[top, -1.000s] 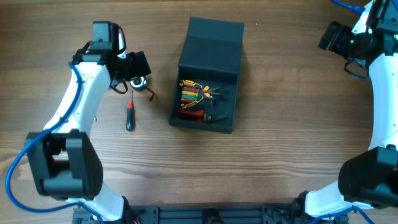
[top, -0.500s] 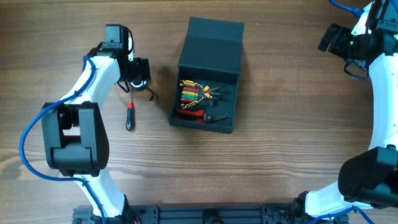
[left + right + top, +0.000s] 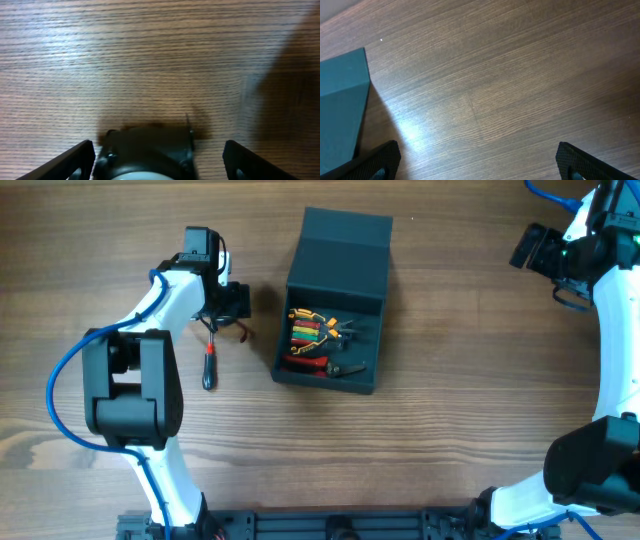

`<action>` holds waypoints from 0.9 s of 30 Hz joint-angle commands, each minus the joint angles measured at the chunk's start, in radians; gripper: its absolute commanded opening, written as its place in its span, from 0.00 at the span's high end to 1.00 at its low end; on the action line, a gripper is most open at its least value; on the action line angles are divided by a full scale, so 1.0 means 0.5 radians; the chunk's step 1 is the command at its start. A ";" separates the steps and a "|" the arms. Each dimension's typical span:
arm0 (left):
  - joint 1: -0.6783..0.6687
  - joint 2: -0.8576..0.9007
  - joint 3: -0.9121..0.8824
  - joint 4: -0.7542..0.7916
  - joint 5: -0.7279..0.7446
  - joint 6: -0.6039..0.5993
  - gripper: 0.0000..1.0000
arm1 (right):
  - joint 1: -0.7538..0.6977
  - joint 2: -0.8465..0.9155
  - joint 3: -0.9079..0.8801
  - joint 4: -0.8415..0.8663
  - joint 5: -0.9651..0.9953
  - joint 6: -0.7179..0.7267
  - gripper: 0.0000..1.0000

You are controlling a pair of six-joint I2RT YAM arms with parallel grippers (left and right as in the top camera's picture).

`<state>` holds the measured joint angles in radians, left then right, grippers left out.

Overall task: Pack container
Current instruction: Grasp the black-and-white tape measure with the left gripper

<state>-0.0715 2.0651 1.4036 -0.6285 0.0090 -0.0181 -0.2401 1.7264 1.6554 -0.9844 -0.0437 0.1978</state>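
**Left gripper over a small dark object; open container to its right**

Left gripper [image 3: 157,150]: fingers spread wide, one at each lower corner of the wrist view. A small dark object [image 3: 145,152] sits between them with a gap on both sides, so it is straddled but not pinched. I can't tell what kind of object it is; a pale patch shows at its lower edge.

Just on the robot's side of that gripper, a screwdriver [image 3: 208,366] lies flat on the wooden table [image 3: 450,430]. It has a red and black handle, and its long axis runs roughly toward and away from the robot. It is loose and unpacked.

The container [image 3: 322,378] sits mid-table, close by on the left gripper's right side. Its lid [image 3: 345,242] is swung open toward the far edge. Red-handled pliers [image 3: 310,362] and some coloured pieces [image 3: 306,330] lie inside against the left wall.

Right gripper [image 3: 477,157]: fingers spread, nothing between them, over bare wood. It is far off at the table's right rear, well apart from the loose tools, and only a corner of the container shows in its wrist view.

Judgement: the left arm is clearly the nearer one for both loose items. The move turns on closing on the dark object, then carrying it sideways to the right and over the container's left wall.
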 commanded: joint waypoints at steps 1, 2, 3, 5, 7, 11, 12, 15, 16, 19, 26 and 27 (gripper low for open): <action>-0.022 0.034 0.034 0.010 0.031 0.082 0.21 | 0.002 -0.014 -0.027 -0.008 0.043 0.024 0.00; -0.022 0.034 0.034 0.010 0.031 0.082 0.22 | 0.002 -0.014 -0.027 -0.008 0.043 0.024 0.00; -0.022 0.034 0.034 0.010 0.031 0.081 0.23 | 0.002 -0.014 -0.027 -0.008 0.043 0.024 0.00; -0.022 0.034 0.034 0.009 0.019 0.081 0.24 | 0.002 -0.014 -0.027 -0.008 0.043 0.024 0.00; -0.024 0.034 0.034 0.008 -0.006 0.081 0.24 | 0.002 -0.014 -0.027 -0.008 0.043 0.023 0.00; -0.024 0.034 0.034 -0.029 -0.007 0.080 0.23 | 0.002 -0.014 -0.027 -0.008 0.043 0.024 0.00; -0.024 0.034 0.034 -0.046 -0.006 0.081 0.23 | 0.002 -0.014 -0.027 -0.008 0.043 0.024 0.00; -0.024 0.043 0.034 -0.069 -0.008 0.080 0.23 | 0.002 -0.014 -0.027 -0.011 0.043 0.024 0.00; -0.023 0.053 0.034 -0.071 -0.008 0.080 0.23 | 0.002 -0.014 -0.027 -0.015 0.043 0.024 0.00; -0.024 0.105 0.034 -0.098 -0.014 0.072 0.23 | 0.002 -0.014 -0.027 -0.026 0.043 0.024 0.00; -0.023 0.138 0.034 -0.105 -0.023 0.072 0.26 | 0.002 -0.014 -0.027 -0.047 0.043 0.023 0.00; -0.023 0.138 0.034 -0.107 -0.023 0.072 0.28 | 0.002 -0.014 -0.027 -0.046 0.043 0.023 0.00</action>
<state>-0.0795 2.0907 1.4227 -0.6830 -0.0078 0.0067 -0.2401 1.7264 1.6554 -1.0069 -0.0437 0.1978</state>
